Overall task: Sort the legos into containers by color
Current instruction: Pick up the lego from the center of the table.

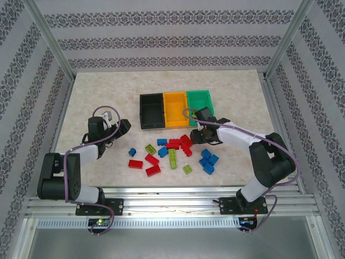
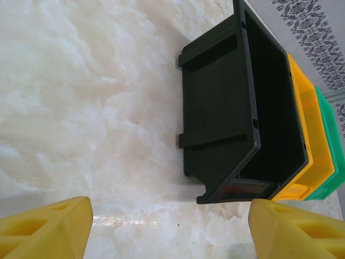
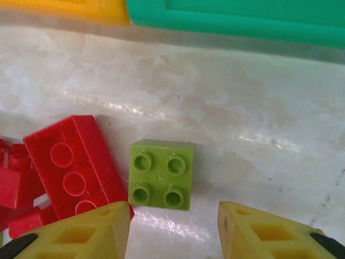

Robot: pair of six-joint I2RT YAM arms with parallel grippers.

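Walls [image 1: 161, 38] with a gray flower pattern stand around a pale, marble-look table [image 1: 97, 91]. Two arms sit at the near edge, the left arm [image 1: 70, 162] bent in over the left side and the right arm [image 1: 264, 156] reaching toward the middle. At the far middle of the table three containers stand in a row, side against side: a black bin [image 1: 152, 111] on the left, an orange-yellow bin [image 1: 175, 109] in the middle and a green bin [image 1: 200, 101] on the right. The legos lie scattered on the table in front of the bins, with red bricks [image 1: 152, 170] mostly in the middle and left, blue bricks [image 1: 209, 160] bunched on the right, and yellow-green bricks [image 1: 173, 156] mixed in between. The left gripper [image 1: 119, 127] hangs over bare table to the left of the black bin, its yellow fingers [image 2: 54, 229] spread wide with nothing between them. The right gripper [image 1: 200, 135] is low, just in front of the green bin, its fingers [image 3: 259, 232] apart and pinching nothing. Just past their tips lies a small square yellow-green brick [image 3: 161, 174] with four studs facing up, flat on the table. A longer red brick [image 3: 75, 167] lies close on its left.
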